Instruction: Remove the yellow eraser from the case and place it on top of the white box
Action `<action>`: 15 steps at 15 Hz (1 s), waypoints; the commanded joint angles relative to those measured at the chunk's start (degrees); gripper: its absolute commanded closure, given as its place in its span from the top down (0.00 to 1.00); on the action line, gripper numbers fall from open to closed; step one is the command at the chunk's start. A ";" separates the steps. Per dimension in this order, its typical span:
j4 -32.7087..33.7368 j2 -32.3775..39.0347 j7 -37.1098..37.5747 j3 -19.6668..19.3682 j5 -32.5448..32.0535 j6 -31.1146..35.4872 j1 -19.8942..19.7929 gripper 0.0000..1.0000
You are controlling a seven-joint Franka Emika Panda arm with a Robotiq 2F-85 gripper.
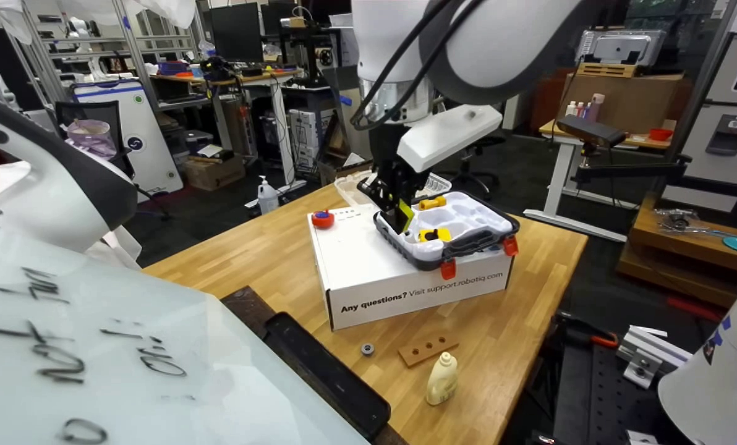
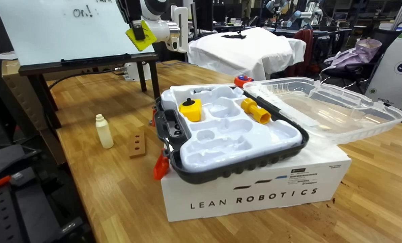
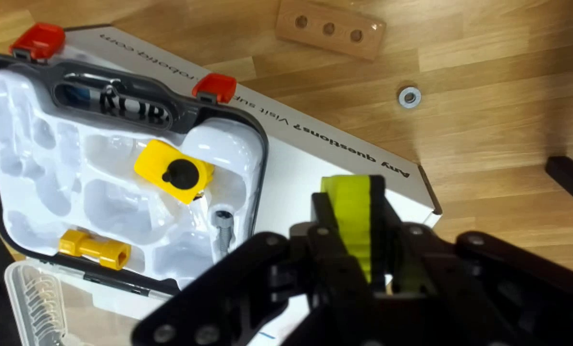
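Observation:
My gripper (image 3: 354, 216) is shut on the yellow eraser (image 3: 351, 206), a yellow-green block with a black backing, gripped across its thickness. The eraser also shows in both exterior views (image 1: 407, 215) (image 2: 143, 44); it is raised in the air, apart from the box. The white box (image 1: 362, 253) (image 2: 218, 195) lies flat on the table. The case (image 2: 201, 179) (image 3: 263, 144), a black-rimmed tray with a white moulded insert, sits open on part of the box top. In the wrist view the eraser appears over the bare box top (image 3: 291, 178), beside the case.
The case holds a yellow block with a black knob (image 3: 164, 168), a yellow bolt-shaped piece (image 3: 96, 249) and a grey screw (image 3: 224, 228). Its clear lid (image 2: 322, 104) hangs open. A red tape measure (image 1: 323, 219), cream bottle (image 1: 443, 380), holed wooden strip (image 1: 427, 350) and whiteboard (image 2: 76, 37) are nearby.

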 commanded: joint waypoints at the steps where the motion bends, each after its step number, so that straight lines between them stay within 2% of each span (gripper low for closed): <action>1: 6.22 7.25 -0.72 -0.19 -4.57 -0.59 0.33 0.06; 2: 3.32 4.31 0.01 -0.85 -2.72 -0.09 0.91 0.06; 3: 4.23 5.73 0.15 -1.06 -2.93 -0.09 1.19 0.23; 10: 3.90 5.14 0.20 -1.07 -2.92 -0.16 1.19 0.23; 11: 3.88 5.14 0.20 -1.07 -2.92 -0.16 1.19 0.06; 13: 4.66 6.02 1.18 -0.76 -5.01 -0.85 1.21 0.06; 15: 6.46 8.00 3.05 -0.58 -10.46 -1.37 1.05 0.06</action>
